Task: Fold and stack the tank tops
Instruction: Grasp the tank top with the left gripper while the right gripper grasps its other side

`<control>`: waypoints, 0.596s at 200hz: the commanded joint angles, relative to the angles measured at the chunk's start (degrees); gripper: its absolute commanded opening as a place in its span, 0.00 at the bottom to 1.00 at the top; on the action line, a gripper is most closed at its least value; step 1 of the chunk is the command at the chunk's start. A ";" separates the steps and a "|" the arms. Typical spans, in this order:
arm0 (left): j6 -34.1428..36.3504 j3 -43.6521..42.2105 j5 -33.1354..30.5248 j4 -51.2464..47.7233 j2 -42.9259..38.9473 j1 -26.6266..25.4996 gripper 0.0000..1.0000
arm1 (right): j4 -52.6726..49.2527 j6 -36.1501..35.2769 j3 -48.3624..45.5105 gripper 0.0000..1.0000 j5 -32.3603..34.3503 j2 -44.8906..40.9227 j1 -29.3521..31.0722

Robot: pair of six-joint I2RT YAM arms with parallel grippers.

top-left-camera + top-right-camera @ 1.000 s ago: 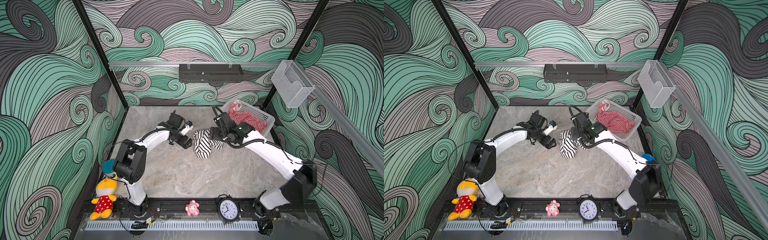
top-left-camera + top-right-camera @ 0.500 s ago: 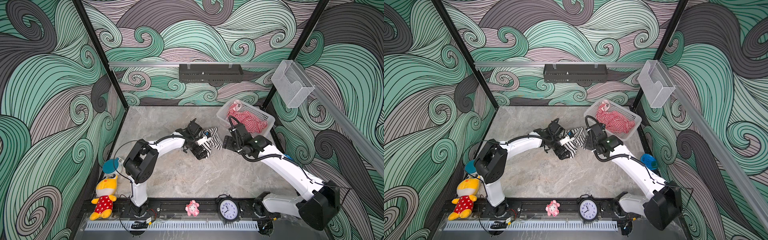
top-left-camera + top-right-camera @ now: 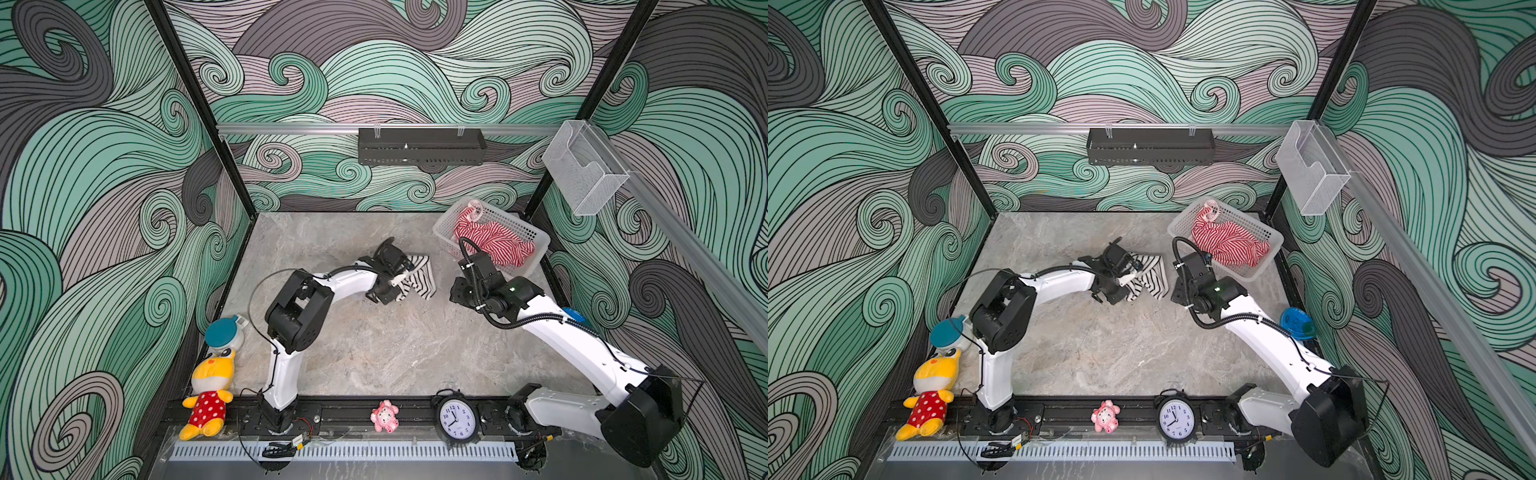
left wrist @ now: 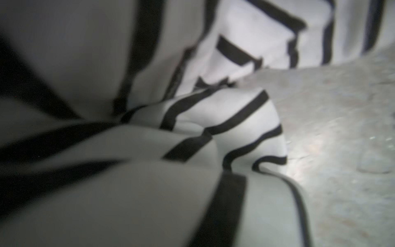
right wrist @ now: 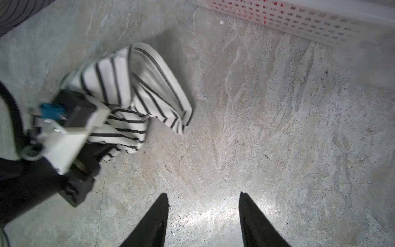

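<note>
Black-and-white top (image 3: pixel 420 277): crumpled on the table (image 3: pixel 374 353), just above the middle in a top view; soft, light, floppy; best taken by a hem or strap
Red-and-white top (image 3: pixel 494 245): heaped in the basket (image 3: pixel 509 218), right of the middle
Left gripper (image 3: pixel 399 284): closed; a bunch of striped cloth is pinched
Right gripper (image 5: pixel 203 205): half spread; nothing is held

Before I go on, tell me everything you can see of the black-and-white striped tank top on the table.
The black-and-white striped tank top is soft white knit with thin black stripes and a stitched hem. It lies crumpled and unfolded on the grey stone-look table, apart from the white mesh plastic basket. The left gripper is shut on its bunched folds, fingers hidden in cloth; nothing else touches it.
</note>
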 commanded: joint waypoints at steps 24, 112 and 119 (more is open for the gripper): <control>14.19 -3.83 8.44 -3.47 -10.80 10.04 0.07 | 10.01 1.86 -0.56 0.62 -7.03 11.09 1.48; 8.32 -4.76 6.52 -3.43 -14.64 19.01 0.26 | 17.86 4.79 20.02 0.80 -10.97 40.28 11.61; 7.67 -5.37 6.12 -3.17 -15.45 19.40 0.28 | 17.40 4.86 21.02 0.80 -10.91 41.55 11.73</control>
